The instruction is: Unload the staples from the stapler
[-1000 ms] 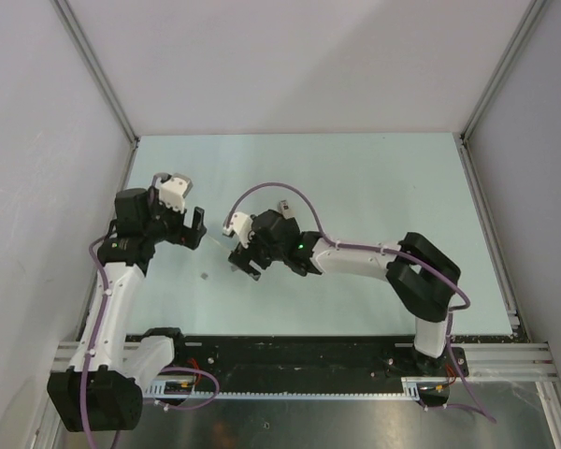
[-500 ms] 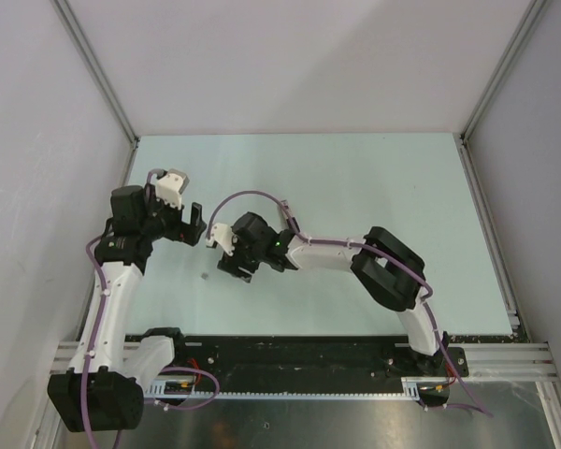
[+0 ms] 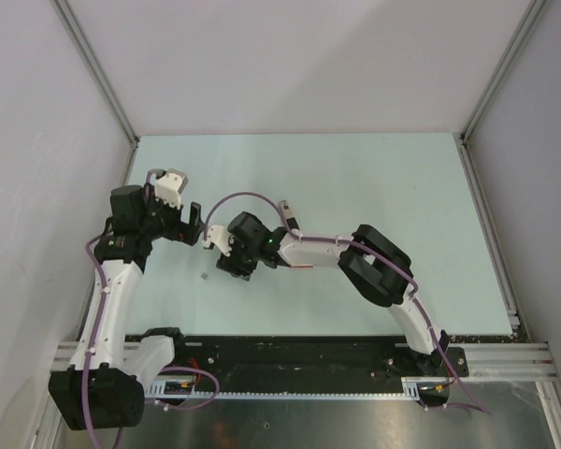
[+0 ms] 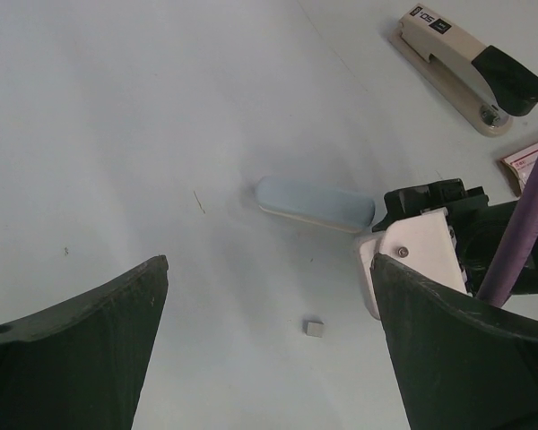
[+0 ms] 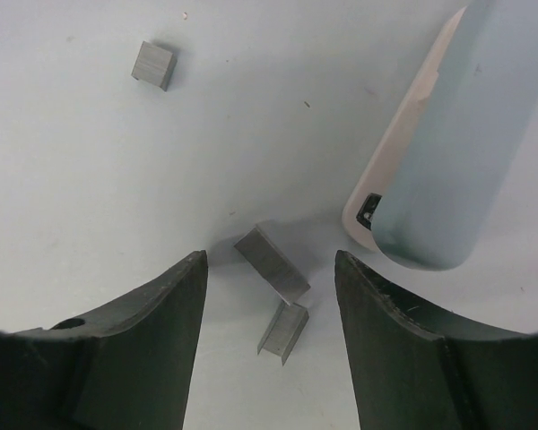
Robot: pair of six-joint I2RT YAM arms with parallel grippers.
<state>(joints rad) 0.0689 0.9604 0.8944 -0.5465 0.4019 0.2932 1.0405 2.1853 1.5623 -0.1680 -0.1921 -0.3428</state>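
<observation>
- The left pincer [image 4: 269,269] hovers above the left part of the desk [image 3: 374,187]. Its jaws are spread wide and hold nothing.
- A small staple block [image 4: 315,329] lies loose on the desk, below the gap between the left pincer's fingers in its wrist view.
- A light-blue oblong item [image 4: 314,202] with a pale underside lies flat just beyond that block. It sits between the two pincers and touches neither.
- The right pincer [image 5: 269,296] points down close to the desk, just right of the left one. Its jaws are partly open with nothing gripped.
- A staple strip [image 5: 271,262] lies on the desk between the right pincer's fingertips, clear of both fingers.
- A second strip [image 5: 283,331] lies just beside the first, also untouched. The rounded end of the light-blue item is right next to them.
- The stapler [image 4: 466,67], beige with a black top part, lies flat on the desk beyond the right wrist. It is apart from both pincers and from the loose staples.
- A corner of a red-and-white box [image 4: 520,161] shows near the stapler, partly hidden by a purple cable [image 4: 520,224].
</observation>
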